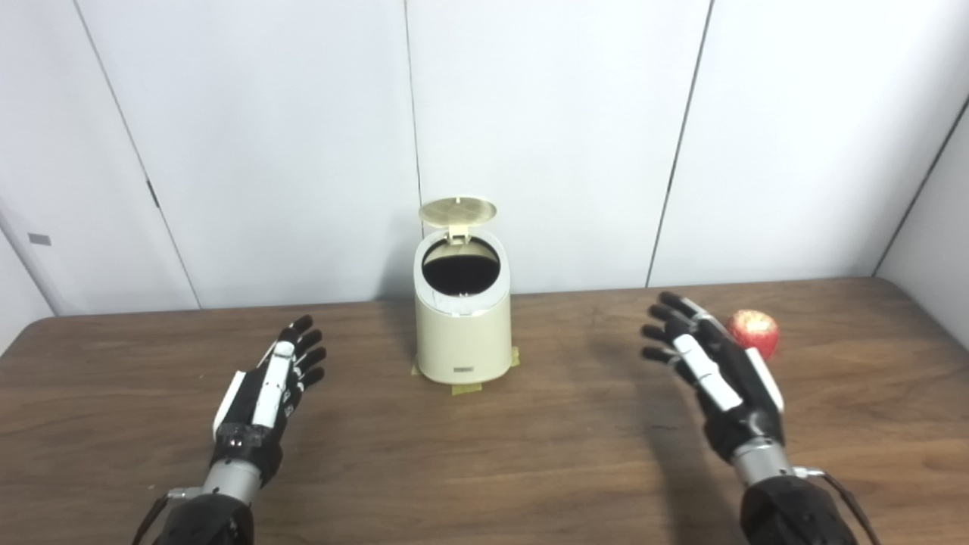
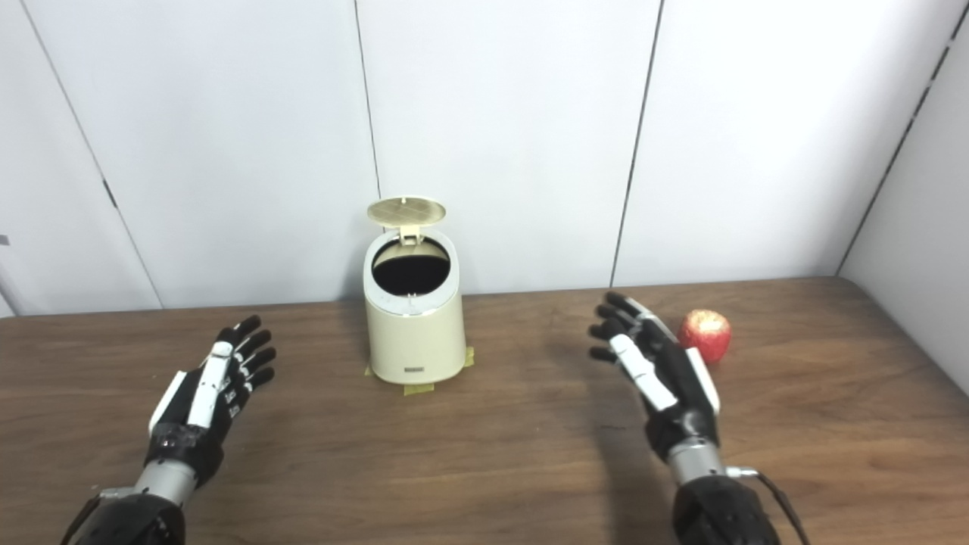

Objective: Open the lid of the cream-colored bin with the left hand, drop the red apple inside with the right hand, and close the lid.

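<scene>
Right of our spread, empty right hand (image 1: 711, 371) sits the red apple (image 1: 754, 331); a clumsy nudge rolls it away; left hand (image 1: 269, 390) spread too, lid (image 1: 458, 212) up.

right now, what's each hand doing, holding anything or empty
Left hand: open, holding nothing, over the table.
Right hand: open, holding nothing, just beside the apple.

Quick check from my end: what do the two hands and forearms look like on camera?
Both the left hand and the right hand are black with white panels on the back and along one finger. Each has a silver metal wrist and a black forearm, with a thin dark cable at the wrist.
</scene>
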`<state>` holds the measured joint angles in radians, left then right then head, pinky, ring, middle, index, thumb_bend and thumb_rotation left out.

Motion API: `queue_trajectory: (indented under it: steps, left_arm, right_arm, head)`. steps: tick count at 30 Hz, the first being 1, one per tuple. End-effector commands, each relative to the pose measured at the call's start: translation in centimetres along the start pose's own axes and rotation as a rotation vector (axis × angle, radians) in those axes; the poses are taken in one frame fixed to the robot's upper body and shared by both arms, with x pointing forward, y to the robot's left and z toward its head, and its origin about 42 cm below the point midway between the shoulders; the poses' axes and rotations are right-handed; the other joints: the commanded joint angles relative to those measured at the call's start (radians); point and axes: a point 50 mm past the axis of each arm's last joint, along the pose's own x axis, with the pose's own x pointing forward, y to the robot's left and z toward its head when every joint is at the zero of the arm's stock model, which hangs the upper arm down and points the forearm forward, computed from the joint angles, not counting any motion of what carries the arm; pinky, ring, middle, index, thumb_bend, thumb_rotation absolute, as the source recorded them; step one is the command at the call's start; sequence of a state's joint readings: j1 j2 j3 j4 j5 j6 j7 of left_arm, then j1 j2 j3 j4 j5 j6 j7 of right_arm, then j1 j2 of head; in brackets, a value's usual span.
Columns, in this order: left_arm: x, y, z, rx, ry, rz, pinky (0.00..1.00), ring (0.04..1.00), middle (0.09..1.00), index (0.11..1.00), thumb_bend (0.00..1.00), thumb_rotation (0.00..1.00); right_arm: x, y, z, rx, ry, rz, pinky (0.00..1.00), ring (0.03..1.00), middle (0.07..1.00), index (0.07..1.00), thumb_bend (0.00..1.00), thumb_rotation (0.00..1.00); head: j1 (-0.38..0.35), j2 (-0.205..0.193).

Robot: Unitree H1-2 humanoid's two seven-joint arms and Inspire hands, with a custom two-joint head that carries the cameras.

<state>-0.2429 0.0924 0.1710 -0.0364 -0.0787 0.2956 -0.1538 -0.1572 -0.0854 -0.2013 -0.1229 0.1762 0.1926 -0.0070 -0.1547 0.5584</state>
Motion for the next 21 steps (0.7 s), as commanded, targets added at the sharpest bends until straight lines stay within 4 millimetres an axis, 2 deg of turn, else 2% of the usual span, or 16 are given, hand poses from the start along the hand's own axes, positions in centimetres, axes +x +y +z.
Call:
queue_trajectory:
  steps: [1,3,5,11,14,18,21]
  left_arm:
    - [0.8,0.0,2.1,-0.01,-0.101,-0.005,0.9,0.915,0.933,0.957,0.52,0.89]
    - [0.8,0.3,2.0,-0.028,-0.106,-0.012,0.91,0.926,0.941,0.96,0.51,0.88]
    - [0.8,0.7,2.0,-0.037,-0.107,-0.013,0.92,0.933,0.947,0.96,0.49,0.88]
    - [0.6,2.5,2.1,-0.021,-0.1,0.004,0.93,0.938,0.954,0.968,0.46,0.91]
    - [0.7,3.5,2.4,-0.031,-0.097,0.017,0.96,0.944,0.957,0.969,0.45,0.89]
    - [0.6,4.6,2.7,-0.006,-0.095,0.02,0.97,0.941,0.953,0.972,0.42,0.92]
    - [0.4,5.1,3.0,0.005,-0.098,0.028,0.97,0.945,0.954,0.967,0.4,0.91]
  right_arm:
    - [1.0,-0.3,2.9,-0.014,-0.15,-0.003,0.66,0.732,0.784,0.788,0.6,0.34]
    - [0.6,-0.3,4.5,-0.036,-0.194,-0.044,0.64,0.715,0.771,0.765,0.68,0.25]
    - [0.3,-0.1,5.4,-0.054,-0.215,-0.074,0.61,0.695,0.756,0.758,0.72,0.21]
    - [0.1,0.1,6.7,-0.088,-0.256,-0.119,0.61,0.71,0.77,0.75,0.73,0.12]
    - [0.0,0.2,7.3,-0.192,-0.289,-0.156,0.59,0.702,0.777,0.761,0.76,0.16]
    - [-0.1,0.3,8.1,-0.313,-0.305,-0.156,0.68,0.74,0.782,0.778,0.75,0.2]
    - [0.2,-0.2,9.3,-0.493,-0.307,-0.133,0.73,0.761,0.814,0.805,0.76,0.22]
  head:
    - [-0.024,0.001]
    - [-0.058,0.002]
    - [-0.093,0.004]
    - [-0.187,0.006]
    - [-0.219,0.008]
    - [-0.238,0.012]
    - [-0.251,0.016]
